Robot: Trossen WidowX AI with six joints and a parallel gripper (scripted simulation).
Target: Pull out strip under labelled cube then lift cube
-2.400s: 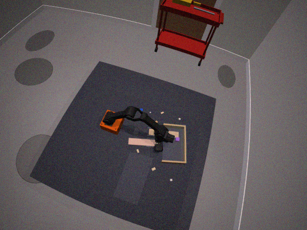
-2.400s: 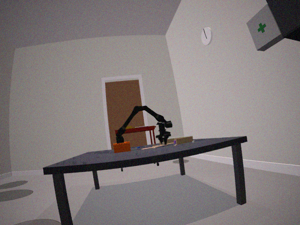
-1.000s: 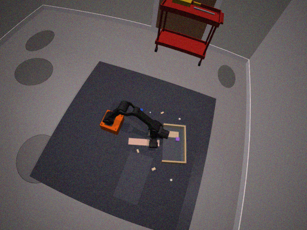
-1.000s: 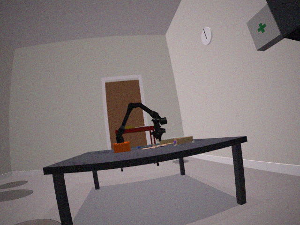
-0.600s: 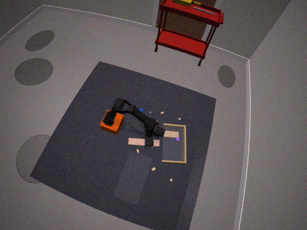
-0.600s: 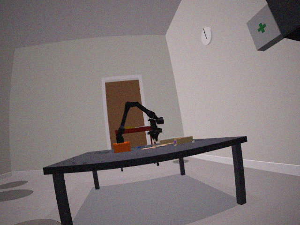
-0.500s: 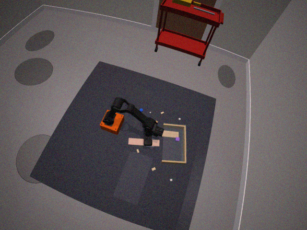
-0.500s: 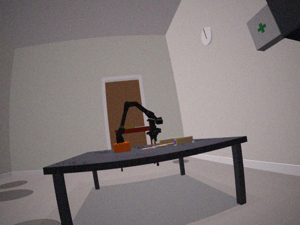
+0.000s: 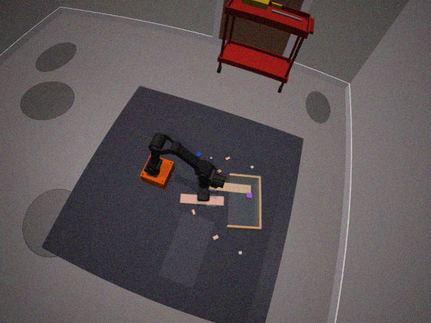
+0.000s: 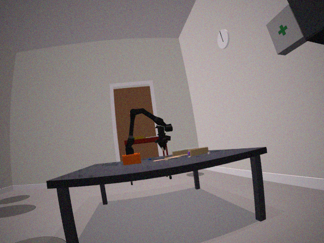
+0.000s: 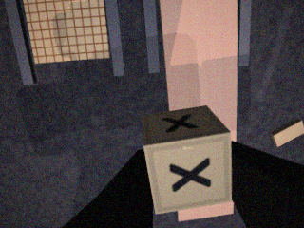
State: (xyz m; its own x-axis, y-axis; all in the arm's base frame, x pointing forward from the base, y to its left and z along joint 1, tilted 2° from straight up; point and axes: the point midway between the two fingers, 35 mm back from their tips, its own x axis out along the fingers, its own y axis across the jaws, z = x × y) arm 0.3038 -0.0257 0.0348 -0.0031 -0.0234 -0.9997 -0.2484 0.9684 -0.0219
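The labelled cube [image 11: 188, 174] is pale grey-green with a black X on its top and front faces. My gripper [image 9: 203, 196] [image 10: 163, 147] [image 11: 180, 152] is shut on it, with the dark fingers on either side of it in the wrist view. It hangs a little above the pink strip [image 9: 188, 198] [image 11: 204, 43], which lies flat on the dark table [image 9: 104, 208] [image 10: 209, 157]. In the top view the gripper hides the cube. A second, tan gridded strip [image 9: 236, 188] [image 11: 66, 28] lies beside the pink one and reaches into the wooden frame.
A shallow wooden frame [image 9: 260, 201] [image 10: 198, 151] lies to the right with a small purple cube [image 9: 248, 195] inside. Small tan chips [image 9: 215, 237] [image 11: 288, 133] are scattered about. The arm's orange base [image 9: 157, 173] [image 10: 131, 158] stands left. A red cart [image 9: 264, 34] stands beyond the table.
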